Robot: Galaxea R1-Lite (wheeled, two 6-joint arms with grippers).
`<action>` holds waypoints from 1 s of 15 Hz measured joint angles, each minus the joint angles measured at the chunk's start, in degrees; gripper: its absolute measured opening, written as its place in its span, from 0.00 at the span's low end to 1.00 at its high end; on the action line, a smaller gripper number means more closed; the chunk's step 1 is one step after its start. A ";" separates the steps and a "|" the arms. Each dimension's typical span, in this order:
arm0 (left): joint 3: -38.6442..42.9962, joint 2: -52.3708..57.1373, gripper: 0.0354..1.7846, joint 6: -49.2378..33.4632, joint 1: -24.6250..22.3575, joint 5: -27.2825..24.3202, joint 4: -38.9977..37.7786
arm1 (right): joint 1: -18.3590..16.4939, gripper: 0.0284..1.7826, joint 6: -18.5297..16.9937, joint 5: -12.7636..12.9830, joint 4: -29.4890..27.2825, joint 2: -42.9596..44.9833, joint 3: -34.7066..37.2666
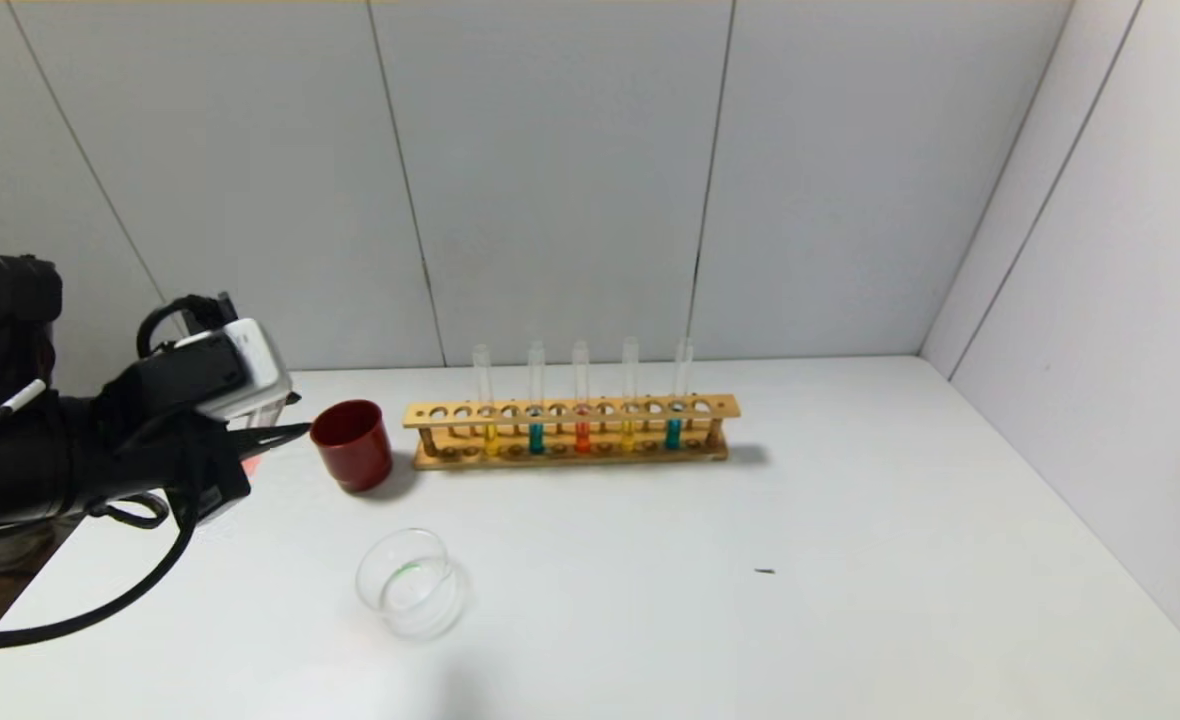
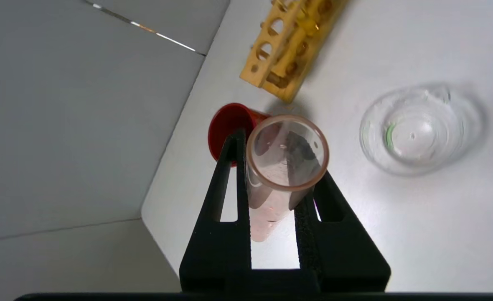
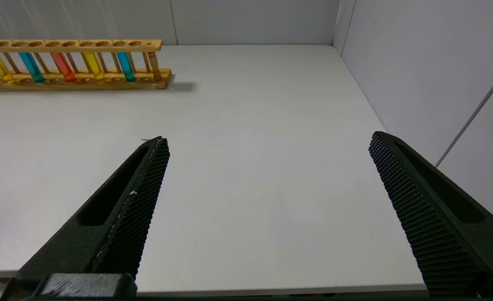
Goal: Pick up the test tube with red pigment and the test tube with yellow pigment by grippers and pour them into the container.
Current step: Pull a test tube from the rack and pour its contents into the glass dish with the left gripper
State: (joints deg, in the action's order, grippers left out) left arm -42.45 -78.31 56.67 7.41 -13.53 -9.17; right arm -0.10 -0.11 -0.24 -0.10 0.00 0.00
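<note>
My left gripper [image 1: 285, 435] is at the table's left edge, just left of the dark red cup, and is shut on the test tube with red pigment [image 2: 286, 152]. The left wrist view [image 2: 278, 163] looks into the tube's open mouth, with pale red liquid at its far end. In the head view only its reddish end [image 1: 250, 465] shows below the fingers. Two yellow tubes [image 1: 490, 440] [image 1: 628, 436] stand in the wooden rack [image 1: 570, 412]. The clear glass container [image 1: 410, 583] sits in front of the cup, right of the gripper. My right gripper [image 3: 268, 140] is open and empty over the front right table.
The dark red cup [image 1: 352, 445] stands between my left gripper and the rack. The rack also holds two teal tubes [image 1: 536, 438] [image 1: 673, 433] and an orange-red one [image 1: 582, 438]. Grey walls close the back and right sides. A small dark speck [image 1: 765, 571] lies on the table.
</note>
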 joint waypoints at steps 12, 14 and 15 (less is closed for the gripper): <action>23.30 -2.33 0.17 21.08 0.49 -6.97 -31.23 | 0.00 0.98 -0.02 0.02 0.00 0.00 0.00; 24.61 -3.55 0.17 21.88 0.38 -8.59 -33.69 | 0.00 0.98 0.00 0.02 -0.01 0.00 0.00; 24.87 -4.10 0.17 21.91 0.20 -8.74 -33.94 | 0.00 0.98 -0.02 0.00 0.00 0.00 0.00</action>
State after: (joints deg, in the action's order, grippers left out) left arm -17.58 -82.41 78.58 7.61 -22.27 -43.11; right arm -0.10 -0.13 -0.24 -0.10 0.00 0.00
